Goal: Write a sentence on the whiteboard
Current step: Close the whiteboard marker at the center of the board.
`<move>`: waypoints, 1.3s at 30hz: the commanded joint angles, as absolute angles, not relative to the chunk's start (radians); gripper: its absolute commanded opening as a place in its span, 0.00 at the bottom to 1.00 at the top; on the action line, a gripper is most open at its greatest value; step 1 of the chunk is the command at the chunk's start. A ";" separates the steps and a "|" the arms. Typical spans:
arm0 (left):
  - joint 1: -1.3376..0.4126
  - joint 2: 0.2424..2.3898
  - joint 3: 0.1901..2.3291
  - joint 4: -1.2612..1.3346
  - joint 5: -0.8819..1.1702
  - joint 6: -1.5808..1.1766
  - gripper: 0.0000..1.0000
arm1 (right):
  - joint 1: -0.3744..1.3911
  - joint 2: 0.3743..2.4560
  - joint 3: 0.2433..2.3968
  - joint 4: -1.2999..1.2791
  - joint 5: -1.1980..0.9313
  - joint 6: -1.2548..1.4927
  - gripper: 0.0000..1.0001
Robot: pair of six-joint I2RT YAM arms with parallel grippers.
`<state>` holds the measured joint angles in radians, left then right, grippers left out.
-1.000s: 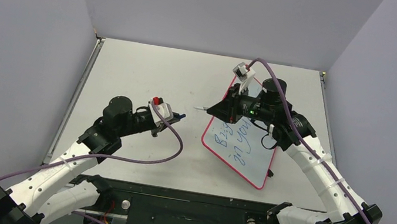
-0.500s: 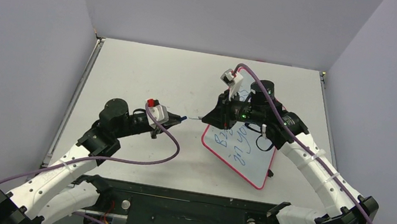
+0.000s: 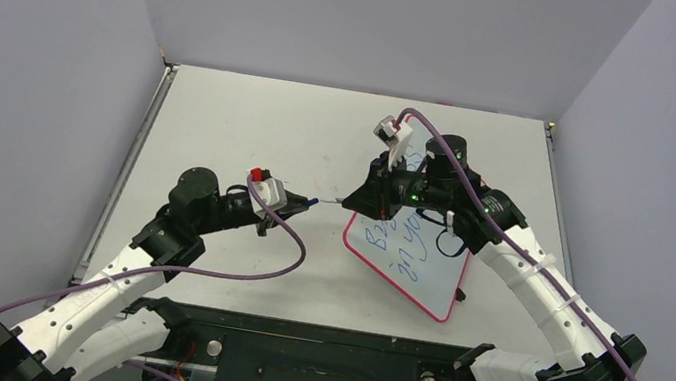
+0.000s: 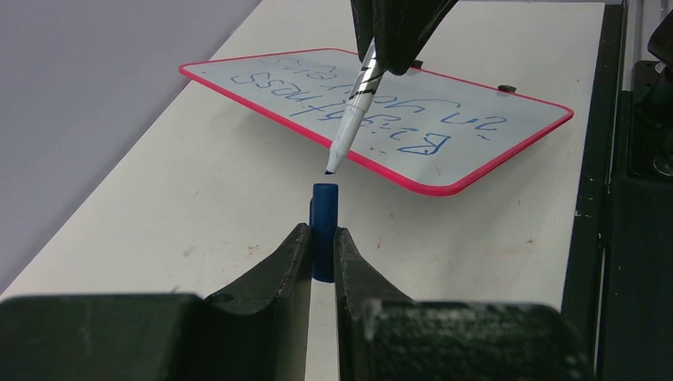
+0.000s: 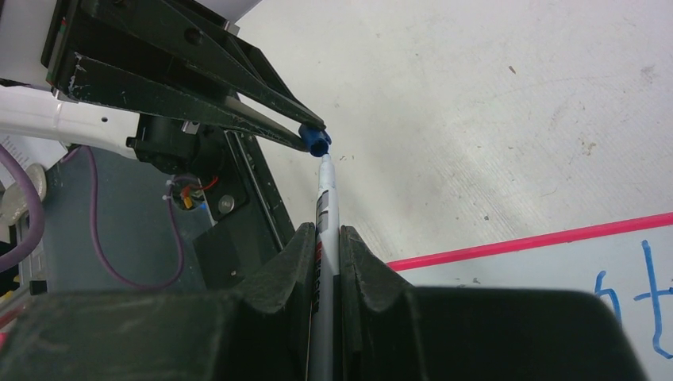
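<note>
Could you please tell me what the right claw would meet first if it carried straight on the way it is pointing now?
The marker clamped in the right claw leads, and its tip would meet the blue cap held in the left claw. They look roughly lined up, though depth is unclear.

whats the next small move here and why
Probably ease the marker tip straight into the blue cap: the left jaws clamp the cap, the right jaws clamp the marker, the tip sits just short of the cap's mouth, and the sentence on the whiteboard looks finished.
</note>
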<state>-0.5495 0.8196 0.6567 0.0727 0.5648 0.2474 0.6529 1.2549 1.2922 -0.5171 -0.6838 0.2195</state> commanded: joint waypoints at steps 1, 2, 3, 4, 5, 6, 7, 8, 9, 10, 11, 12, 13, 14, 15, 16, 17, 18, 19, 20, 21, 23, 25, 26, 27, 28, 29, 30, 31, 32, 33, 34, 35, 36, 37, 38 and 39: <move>-0.545 0.820 0.662 0.123 0.602 0.243 0.00 | 0.669 1.262 1.338 -0.498 -0.672 0.202 0.00; -0.545 0.821 0.662 0.125 0.604 0.243 0.00 | 0.670 1.263 1.339 -0.498 -0.672 0.201 0.00; -0.544 0.821 0.662 0.126 0.604 0.243 0.00 | 0.673 1.266 1.340 -0.498 -0.672 0.201 0.00; -0.544 0.822 0.662 0.128 0.605 0.242 0.00 | 0.674 1.268 1.341 -0.498 -0.672 0.201 0.00; -0.545 0.822 0.661 0.128 0.605 0.242 0.00 | 0.675 1.271 1.343 -0.499 -0.672 0.201 0.00; -0.545 0.822 0.660 0.129 0.605 0.243 0.00 | 0.677 1.272 1.344 -0.499 -0.672 0.200 0.00; -0.545 0.822 0.659 0.129 0.604 0.242 0.00 | 0.679 1.275 1.346 -0.499 -0.673 0.200 0.00; -0.545 0.821 0.660 0.130 0.603 0.241 0.00 | 0.681 1.276 1.347 -0.499 -0.672 0.199 0.00; -0.545 0.820 0.659 0.131 0.605 0.241 0.00 | 0.683 1.278 1.348 -0.499 -0.672 0.198 0.00; -0.545 0.820 0.657 0.132 0.605 0.240 0.00 | 0.684 1.279 1.349 -0.499 -0.672 0.198 0.00; -0.545 0.819 0.657 0.133 0.605 0.240 0.00 | 0.684 1.282 1.348 -0.498 -0.672 0.198 0.00; -0.545 0.819 0.656 0.136 0.606 0.238 0.00 | 0.686 1.284 1.348 -0.498 -0.671 0.198 0.00; -0.545 0.819 0.655 0.137 0.610 0.238 0.00 | 0.686 1.287 1.348 -0.498 -0.672 0.198 0.00; -0.545 0.818 0.655 0.139 0.613 0.238 0.00 | 0.688 1.288 1.348 -0.499 -0.672 0.197 0.00; -0.545 0.818 0.654 0.139 0.613 0.238 0.00 | 0.688 1.290 1.347 -0.499 -0.672 0.197 0.00; -0.545 0.816 0.652 0.141 0.617 0.238 0.00 | 0.689 1.292 1.346 -0.499 -0.673 0.195 0.00; -0.545 0.814 0.651 0.142 0.620 0.238 0.00 | 0.691 1.295 1.344 -0.499 -0.674 0.195 0.00; -0.545 0.811 0.650 0.144 0.629 0.238 0.00 | 0.692 1.297 1.344 -0.498 -0.675 0.193 0.00; -0.545 0.810 0.650 0.145 0.634 0.239 0.00 | 0.694 1.301 1.344 -0.500 -0.679 0.192 0.00; -0.545 0.809 0.649 0.144 0.647 0.241 0.00 | 0.695 1.304 1.345 -0.502 -0.682 0.187 0.00; -0.545 0.809 0.648 0.144 0.654 0.242 0.00 | 0.695 1.311 1.346 -0.507 -0.694 0.184 0.00; -0.545 0.810 0.648 0.142 0.669 0.246 0.00 | 0.697 1.325 1.353 -0.526 -0.705 0.158 0.00; -0.545 0.809 0.647 0.141 0.681 0.250 0.00 | 0.697 1.339 1.362 -0.549 -0.712 0.139 0.00; -0.545 0.807 0.646 0.141 0.693 0.252 0.00 | 0.698 1.350 1.368 -0.563 -0.714 0.133 0.00; -0.546 0.807 0.645 0.141 0.698 0.253 0.00 | 0.697 1.354 1.371 -0.569 -0.723 0.122 0.00; -0.546 0.807 0.644 0.141 0.707 0.254 0.00 | 0.698 1.362 1.378 -0.581 -0.729 0.116 0.00; -0.547 0.807 0.644 0.140 0.711 0.254 0.00 | 0.699 1.364 1.381 -0.586 -0.739 0.108 0.00; -0.547 0.804 0.643 0.141 0.721 0.254 0.00 | 0.698 1.369 1.386 -0.594 -0.747 0.105 0.00; -0.549 0.804 0.642 0.143 0.732 0.255 0.00 | 0.702 1.373 1.389 -0.597 -0.752 0.098 0.00; -0.550 0.803 0.641 0.144 0.737 0.254 0.00 | 0.703 1.379 1.394 -0.604 -0.764 0.094 0.00; -0.552 0.801 0.637 0.148 0.750 0.253 0.00 | 0.710 1.382 1.396 -0.609 -0.771 0.086 0.00; -0.554 0.801 0.636 0.150 0.755 0.252 0.00 | 0.713 1.390 1.403 -0.619 -0.786 0.080 0.00; -0.556 0.801 0.634 0.153 0.765 0.251 0.00 | 0.721 1.394 1.405 -0.624 -0.789 0.068 0.00; -0.556 0.800 0.634 0.155 0.768 0.250 0.00 | 0.727 1.400 1.410 -0.634 -0.790 0.063 0.00; -0.558 0.799 0.631 0.157 0.773 0.249 0.00 | 0.735 1.403 1.412 -0.637 -0.788 0.054 0.00; -0.558 0.799 0.631 0.158 0.774 0.248 0.00 | 0.739 1.408 1.415 -0.640 -0.782 0.052 0.00; -0.558 0.797 0.629 0.163 0.777 0.245 0.00 | 0.745 1.410 1.418 -0.641 -0.780 0.050 0.00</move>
<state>-0.5457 0.8211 0.6231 0.0666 0.6914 0.2504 0.7082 1.3849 1.3781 -0.6373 -0.7601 0.0982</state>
